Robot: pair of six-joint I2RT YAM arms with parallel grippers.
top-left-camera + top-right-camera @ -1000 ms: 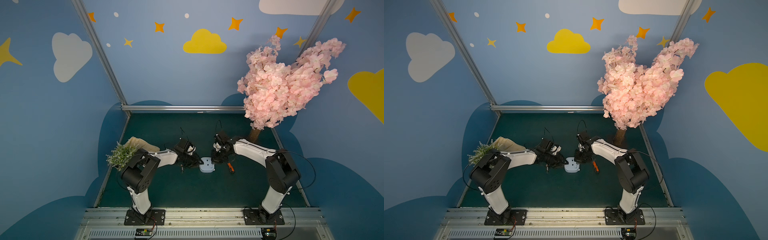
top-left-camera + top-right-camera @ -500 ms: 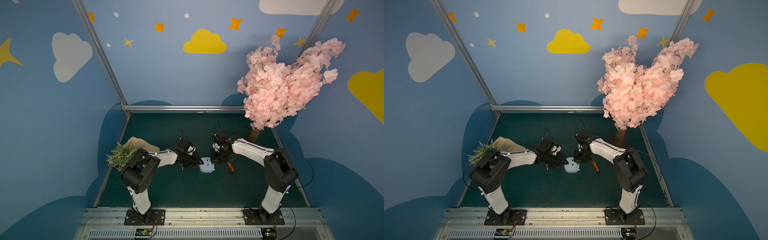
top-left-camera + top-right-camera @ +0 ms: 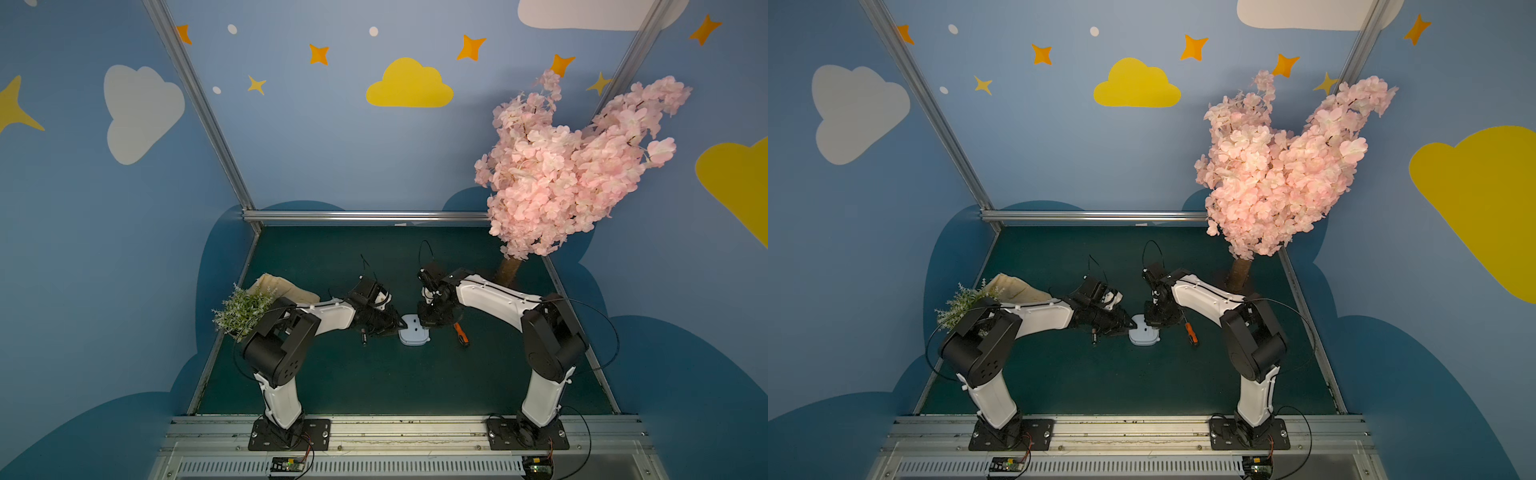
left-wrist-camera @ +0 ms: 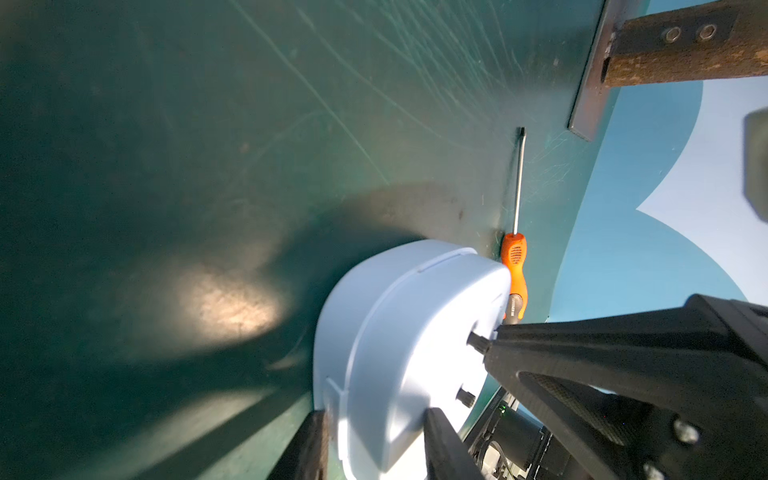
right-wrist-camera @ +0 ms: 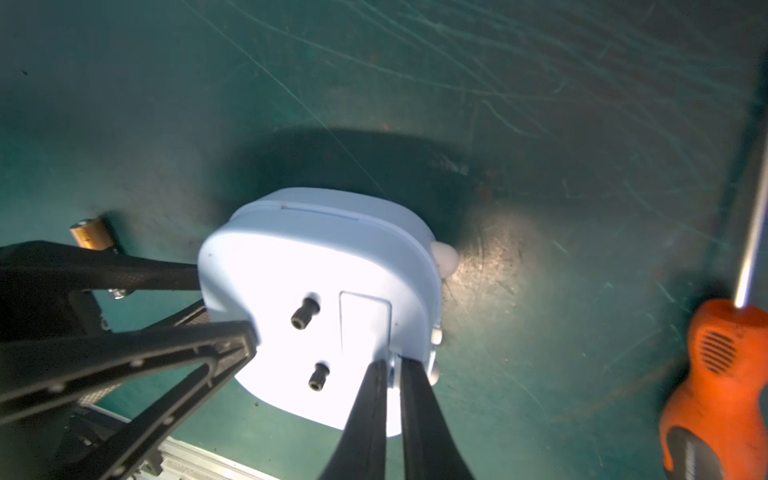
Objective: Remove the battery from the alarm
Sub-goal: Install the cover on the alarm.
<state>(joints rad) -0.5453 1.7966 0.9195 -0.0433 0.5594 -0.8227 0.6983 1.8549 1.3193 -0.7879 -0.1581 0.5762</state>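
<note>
1. Since a second ago, the right arm [image 3: 490, 297] has been drawn slightly nearer the alarm [image 3: 412, 334]; the alarm itself is left unmoved.
2. Left of the alarm, one battery [image 5: 88, 235] is seen lying loose on the mat [image 3: 374, 382], outside the casing and partly hidden behind a finger.
3. At the alarm's left edge, the left gripper [image 4: 374, 415] is clamped on the casing, judged to steady it.
4. One alarm is counted. It is laid face down so that its back is exposed: two black knobs [image 5: 304, 318] and one rectangular cover [image 5: 365, 320], seemingly in place.
5. At the cover's end, the right gripper [image 5: 392, 365] is set with only a thin slit between its fingers, probably to work the cover. Whether anything is nipped cannot be told.
6. Just right of the alarm, one screwdriver [image 3: 460, 333] is left lying unused.
</note>
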